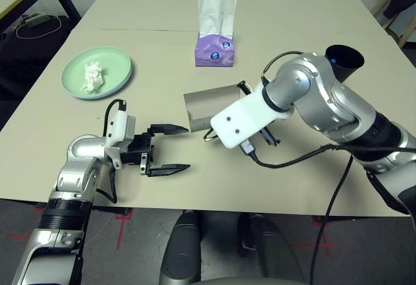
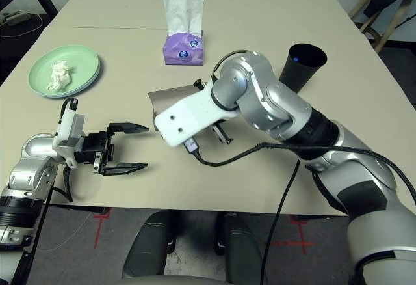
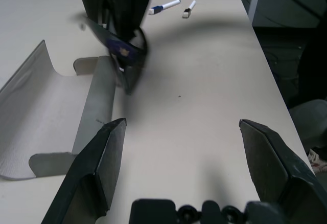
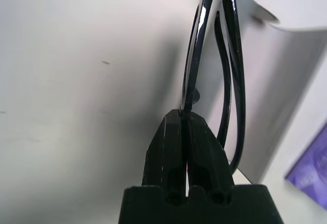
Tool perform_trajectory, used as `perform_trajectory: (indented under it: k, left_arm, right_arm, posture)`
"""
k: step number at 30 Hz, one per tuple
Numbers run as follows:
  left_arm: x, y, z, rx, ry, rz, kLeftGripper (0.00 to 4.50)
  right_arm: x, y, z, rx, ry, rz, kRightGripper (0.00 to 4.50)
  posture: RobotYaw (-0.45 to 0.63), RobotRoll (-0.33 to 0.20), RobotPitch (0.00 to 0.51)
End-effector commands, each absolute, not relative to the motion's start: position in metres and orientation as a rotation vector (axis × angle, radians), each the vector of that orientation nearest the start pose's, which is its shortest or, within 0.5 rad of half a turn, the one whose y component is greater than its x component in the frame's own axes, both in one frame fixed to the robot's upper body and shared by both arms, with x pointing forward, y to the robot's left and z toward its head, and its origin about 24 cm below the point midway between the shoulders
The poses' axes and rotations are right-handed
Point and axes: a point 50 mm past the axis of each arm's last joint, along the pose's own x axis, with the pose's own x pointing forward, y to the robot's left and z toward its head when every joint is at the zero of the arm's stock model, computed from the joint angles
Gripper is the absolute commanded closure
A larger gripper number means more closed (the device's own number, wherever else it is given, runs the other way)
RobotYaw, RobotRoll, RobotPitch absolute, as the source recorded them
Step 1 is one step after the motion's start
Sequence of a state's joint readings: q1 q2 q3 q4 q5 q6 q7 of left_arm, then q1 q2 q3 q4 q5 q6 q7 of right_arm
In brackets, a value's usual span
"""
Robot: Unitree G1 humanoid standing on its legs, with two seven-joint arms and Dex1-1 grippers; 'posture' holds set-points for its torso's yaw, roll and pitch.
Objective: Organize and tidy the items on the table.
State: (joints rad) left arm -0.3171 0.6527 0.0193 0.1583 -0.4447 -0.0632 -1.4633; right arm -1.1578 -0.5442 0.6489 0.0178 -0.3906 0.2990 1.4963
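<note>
Right claw (image 4: 185, 119) pinching sunglasses (image 4: 217, 55), open case (image 3: 56, 111) directly beyond; left claw (image 1: 169, 148) spread, idle alongside.

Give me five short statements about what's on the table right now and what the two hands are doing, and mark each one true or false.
1. The right hand is shut on the black sunglasses. True.
2. The left hand is holding the tissue box. False: it is open and holds nothing; the purple tissue box stands apart, farther up the table.
3. The crumpled white tissue wad lies on the pale green plate. True.
4. The grey glasses case is closed. False: it lies open, right beside the sunglasses.
5. The black cup lies on its side. False: it stands upright, mouth up, beyond the right arm.
</note>
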Motion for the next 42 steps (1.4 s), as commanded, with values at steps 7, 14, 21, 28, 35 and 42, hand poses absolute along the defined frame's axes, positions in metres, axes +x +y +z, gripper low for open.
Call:
perform_trajectory:
  k: [7,14,21,28,35,42]
  left_arm:
    - [0.27,0.224,0.132,0.361,-0.043,-1.26,0.0]
    - [0.266,0.22,0.137,0.343,-0.113,-1.231,0.0]
    - [0.263,0.216,0.141,0.347,-0.13,-1.24,0.0]
    - [0.257,0.214,0.142,0.347,-0.13,-1.231,0.0]
    - [0.252,0.216,0.141,0.344,-0.123,-1.208,0.0]
    - [0.253,0.217,0.142,0.349,-0.12,-1.205,0.0]
  right_arm:
    - [0.334,-0.046,0.258,-1.531,0.218,1.256,4.47]
    - [0.337,-0.038,0.258,-1.477,0.209,1.257,4.47]
    - [0.336,-0.026,0.25,-1.426,0.217,1.319,4.47]
    - [0.345,-0.026,0.232,-1.42,0.272,1.331,4.47]
    - [0.352,-0.026,0.222,-1.431,0.302,1.318,4.47]
    - [0.353,-0.026,0.218,-1.397,0.343,1.331,4.47]
  posture:
    - [0.2,0.0,0.18]
    - [0.22,0.0,0.185]
    - [0.24,0.0,0.191]
    - [0.28,0.0,0.203]
    - [0.29,0.0,0.206]
    - [0.28,0.0,0.203]
